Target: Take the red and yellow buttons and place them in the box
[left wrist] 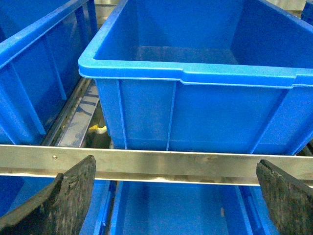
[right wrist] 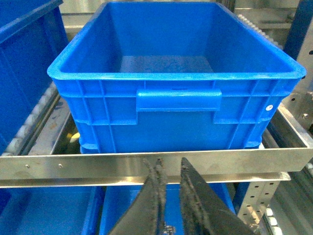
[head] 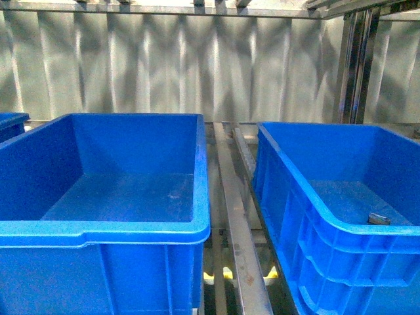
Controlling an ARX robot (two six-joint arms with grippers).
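The box [head: 341,231], a deep blue crate with ribbed sides and a straight front rim, stands to the right of the stepped-rim crate [head: 105,233], with a metal rail [head: 239,243] running between the two. On the box floor, near its front right corner, lies a small dark object [head: 378,218]; it is too small to tell whether it is one of the buttons, and no cap colour can be made out. In the right wrist view the right gripper [right wrist: 168,164] hangs in front of the box [right wrist: 176,76], level with the steel crossbar [right wrist: 73,165] that runs along the box's near wall; its jaws are drawn almost together, only a thin slit between them, and they hold nothing and touch nothing. In the left wrist view the left gripper [left wrist: 175,166] faces the stepped-rim crate [left wrist: 195,76], its dark fingers [left wrist: 63,200] spread wide apart and empty, each tip overlapping the crossbar [left wrist: 146,164] in front of that crate
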